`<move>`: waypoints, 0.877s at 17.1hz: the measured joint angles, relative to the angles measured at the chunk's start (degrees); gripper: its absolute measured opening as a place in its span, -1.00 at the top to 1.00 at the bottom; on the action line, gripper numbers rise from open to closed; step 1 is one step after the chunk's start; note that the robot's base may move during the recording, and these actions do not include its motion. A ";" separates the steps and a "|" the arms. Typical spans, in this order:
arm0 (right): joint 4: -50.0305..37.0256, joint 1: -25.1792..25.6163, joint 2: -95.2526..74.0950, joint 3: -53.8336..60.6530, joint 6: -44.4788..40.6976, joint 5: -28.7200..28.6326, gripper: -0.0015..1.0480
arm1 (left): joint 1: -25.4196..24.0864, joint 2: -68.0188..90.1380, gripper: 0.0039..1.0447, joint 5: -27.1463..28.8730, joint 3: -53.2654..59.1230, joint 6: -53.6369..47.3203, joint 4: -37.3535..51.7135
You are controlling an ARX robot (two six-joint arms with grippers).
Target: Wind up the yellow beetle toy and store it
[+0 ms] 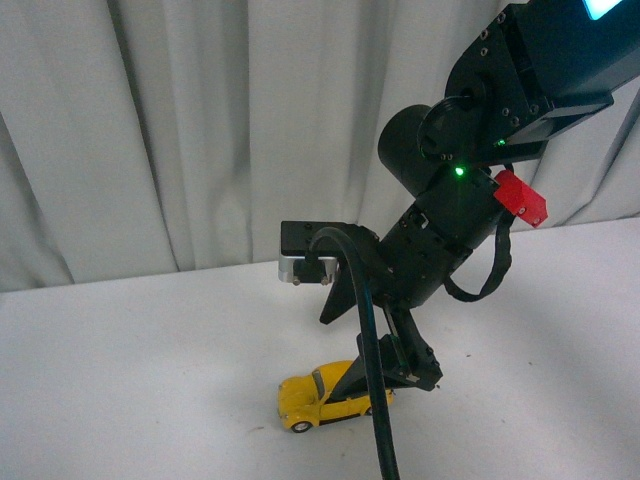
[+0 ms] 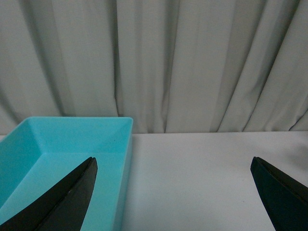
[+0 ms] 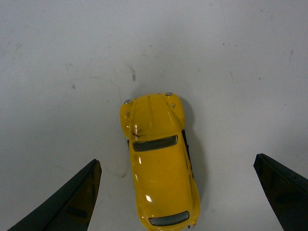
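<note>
1. White surface (image 1: 120,350) carries everything.
2. Turquoise box (image 2: 62,144) sits near the left tool (image 2: 173,159), whose jaws are apart.
3. Right tool (image 3: 176,159) hangs spread over the beetle (image 3: 159,192), seemingly not touching.
4. The beetle stands on the surface between those fingers.

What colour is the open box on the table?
The box is turquoise, clearest in the left wrist view.

Beetle toy (image 1: 300,398) partly hidden (behind right tool (image 1: 385,385)); box (image 2: 67,139) cropped.

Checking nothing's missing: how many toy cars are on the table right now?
1. The yellow beetle toy sits on the table under the open right claw. Others could hide behind the arm.
</note>
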State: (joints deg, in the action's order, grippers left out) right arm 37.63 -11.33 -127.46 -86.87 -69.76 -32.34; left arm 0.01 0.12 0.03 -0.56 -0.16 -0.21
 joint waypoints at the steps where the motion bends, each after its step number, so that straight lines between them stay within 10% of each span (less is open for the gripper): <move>1: -0.11 -0.28 0.00 0.28 0.83 1.14 -0.87 | 0.00 0.00 -0.88 0.02 0.00 0.00 0.00; 15: -2.99 -3.67 -3.08 2.05 -9.42 8.55 -0.87 | 0.00 0.00 -0.88 0.02 0.00 0.00 0.00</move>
State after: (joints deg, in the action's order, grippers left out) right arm 34.63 -15.00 -130.54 -84.82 -79.18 -23.79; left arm 0.01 0.12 0.05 -0.56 -0.16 -0.21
